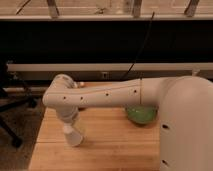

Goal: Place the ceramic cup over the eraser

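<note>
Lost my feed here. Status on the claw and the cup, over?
Claw low over the wooden table, left side, under the arm's elbow. Ceramic cup and eraser not visible. Green bowl sits right, partly behind the arm.

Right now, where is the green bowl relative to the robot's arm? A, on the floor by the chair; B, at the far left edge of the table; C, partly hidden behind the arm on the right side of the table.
C: the green bowl shows just under the arm on the wooden table, while the hand hangs down at the table's left.
</note>
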Tool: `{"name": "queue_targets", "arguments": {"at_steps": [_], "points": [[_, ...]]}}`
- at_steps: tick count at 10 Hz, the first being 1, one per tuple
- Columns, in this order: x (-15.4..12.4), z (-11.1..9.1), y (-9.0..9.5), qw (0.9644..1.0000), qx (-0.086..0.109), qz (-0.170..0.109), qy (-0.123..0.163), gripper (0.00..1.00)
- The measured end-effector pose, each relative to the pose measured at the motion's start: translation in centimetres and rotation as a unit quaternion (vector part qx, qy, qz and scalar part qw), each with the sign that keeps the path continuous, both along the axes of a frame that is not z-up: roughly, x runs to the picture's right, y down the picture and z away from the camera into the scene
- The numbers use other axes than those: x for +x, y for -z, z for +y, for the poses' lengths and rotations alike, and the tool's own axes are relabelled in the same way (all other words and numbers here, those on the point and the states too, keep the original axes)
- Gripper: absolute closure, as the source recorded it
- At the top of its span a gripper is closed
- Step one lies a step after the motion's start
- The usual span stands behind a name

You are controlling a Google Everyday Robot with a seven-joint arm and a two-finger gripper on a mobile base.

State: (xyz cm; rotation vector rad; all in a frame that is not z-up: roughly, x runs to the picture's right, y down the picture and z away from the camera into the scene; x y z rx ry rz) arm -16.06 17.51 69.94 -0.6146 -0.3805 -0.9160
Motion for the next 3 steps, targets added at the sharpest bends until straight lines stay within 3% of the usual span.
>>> {"name": "queue_targets", "arguments": {"at_steps": [2, 3], "points": [[0.72, -0.23, -0.09, 0.9999, 0.001, 0.004, -0.017, 0.20], [0.16, -0.41, -0.01, 0.9999, 0.006, -0.005, -0.007, 0.20]]}}
